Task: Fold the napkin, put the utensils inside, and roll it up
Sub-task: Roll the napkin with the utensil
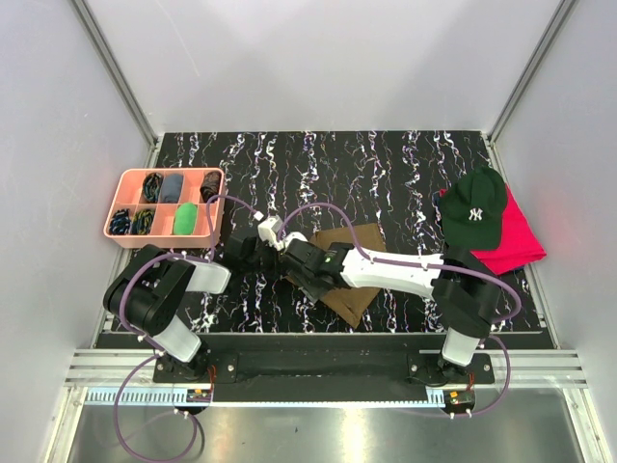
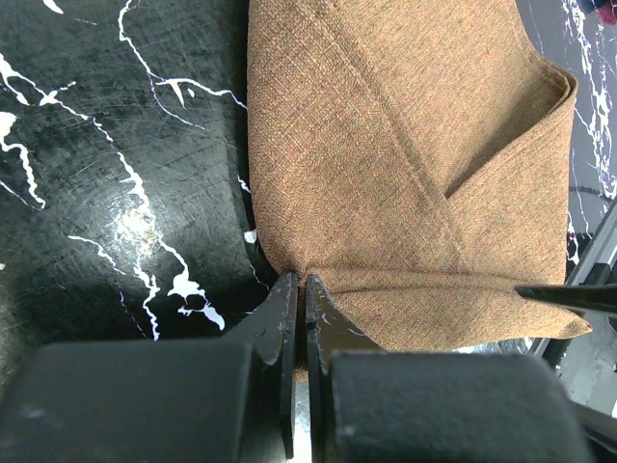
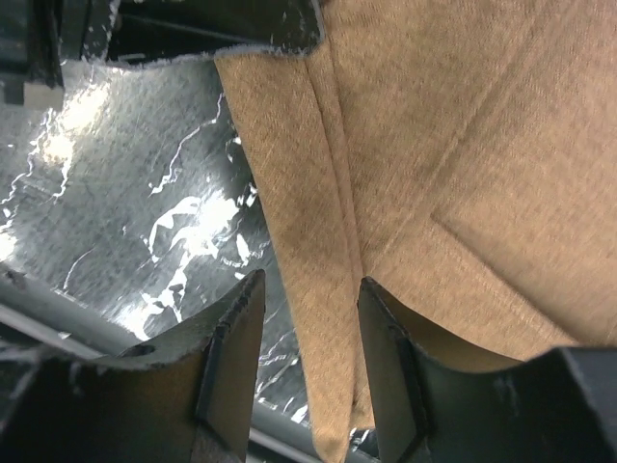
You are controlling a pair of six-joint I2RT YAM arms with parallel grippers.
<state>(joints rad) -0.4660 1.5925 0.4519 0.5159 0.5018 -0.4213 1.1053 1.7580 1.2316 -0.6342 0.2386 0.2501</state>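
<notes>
Well off to the left of the olive-brown square fabric napkin (image 2: 386, 164) sits a pink plastic compartment tray (image 1: 154, 240) with small dark and green items in its cells. At the napkin's left end is my left gripper (image 2: 300, 282). Its two black fingers are pressed together, with the tips touching the cloth's edge at a corner. I cannot tell whether any fabric is nipped between them.

The napkin lies folded on the black, white-veined surface (image 2: 116, 193), its flaps overlapping along a diagonal seam. Also at the napkin's left end, just beside my other arm, is my right gripper (image 3: 310, 280). Its fingers are spread, with a narrow folded strip of the napkin running between them. One finger is against the cloth; the other stands clear of it.

Well apart to the right of the napkin, a dark green baseball cap (image 1: 474, 207) lies partly over a bright red cloth (image 1: 516, 241).
</notes>
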